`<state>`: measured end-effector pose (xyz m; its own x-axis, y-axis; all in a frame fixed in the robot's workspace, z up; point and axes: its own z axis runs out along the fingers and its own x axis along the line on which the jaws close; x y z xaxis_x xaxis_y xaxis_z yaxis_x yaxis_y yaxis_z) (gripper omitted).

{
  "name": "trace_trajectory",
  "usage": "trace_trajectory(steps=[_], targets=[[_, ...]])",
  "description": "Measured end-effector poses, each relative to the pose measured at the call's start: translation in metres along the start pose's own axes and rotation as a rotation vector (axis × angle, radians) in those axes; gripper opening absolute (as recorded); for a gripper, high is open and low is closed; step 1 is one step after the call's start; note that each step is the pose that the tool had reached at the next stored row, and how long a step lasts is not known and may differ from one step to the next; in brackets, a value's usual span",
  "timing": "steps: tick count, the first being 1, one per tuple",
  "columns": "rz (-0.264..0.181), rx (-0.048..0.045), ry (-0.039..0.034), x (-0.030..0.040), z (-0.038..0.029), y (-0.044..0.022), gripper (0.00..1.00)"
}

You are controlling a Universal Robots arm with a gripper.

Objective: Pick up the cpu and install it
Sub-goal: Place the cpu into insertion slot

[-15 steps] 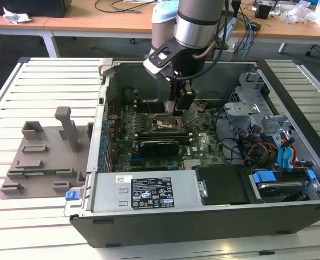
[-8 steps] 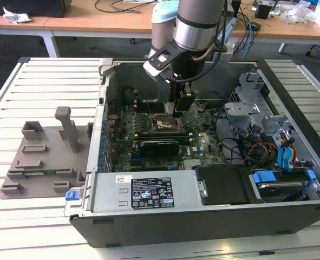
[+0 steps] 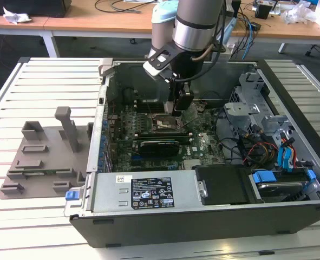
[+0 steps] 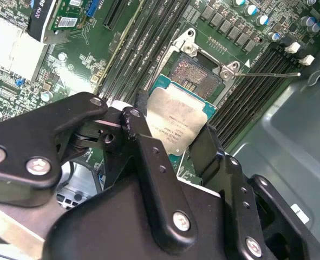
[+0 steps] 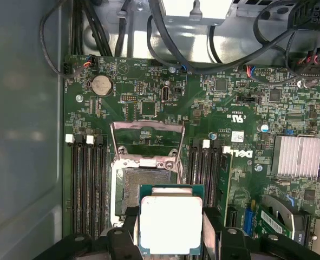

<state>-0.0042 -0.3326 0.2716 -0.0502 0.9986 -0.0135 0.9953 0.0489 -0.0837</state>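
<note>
A robot arm [image 3: 195, 21] is reaching down into an open computer case [image 3: 203, 222] that is lying on its side on a slatted metal surface [image 3: 40, 81]. The fingers [image 4: 139, 116] are closing on two opposite edges of the cpu [image 5: 169, 225], one on each side, holding it flat with its silvery top facing up. In both wrist views the cpu [image 4: 176, 122] is hanging over the near edge of the dark square socket [image 5: 146, 187] on the green motherboard [image 5: 149, 103], covering only part of it. Whether the chip is touching the socket cannot be told. The socket's metal frame [image 5: 147, 141] is standing swung open on the far side, leaving the contact field [image 4: 195, 70] exposed. Black memory slots [image 5: 86, 184] are running along both sides of the socket. In the exterior view, a grey plastic tray [image 3: 40, 162] is sitting on the surface just beside the case, on the exterior view's left.
</note>
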Motion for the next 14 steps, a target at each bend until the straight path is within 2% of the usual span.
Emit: trace_trajectory(steps=[2, 4, 14], targets=[[0.0, 0.0, 0.0, 0.0, 0.0018, 0.0002, 0.55], [0.0, 0.0, 0.0, 0.0001, 0.0107, 0.0009, 0.55], [0.0, 0.0001, -0.0001, 0.0017, 0.0187, 0.0016, 0.55]])
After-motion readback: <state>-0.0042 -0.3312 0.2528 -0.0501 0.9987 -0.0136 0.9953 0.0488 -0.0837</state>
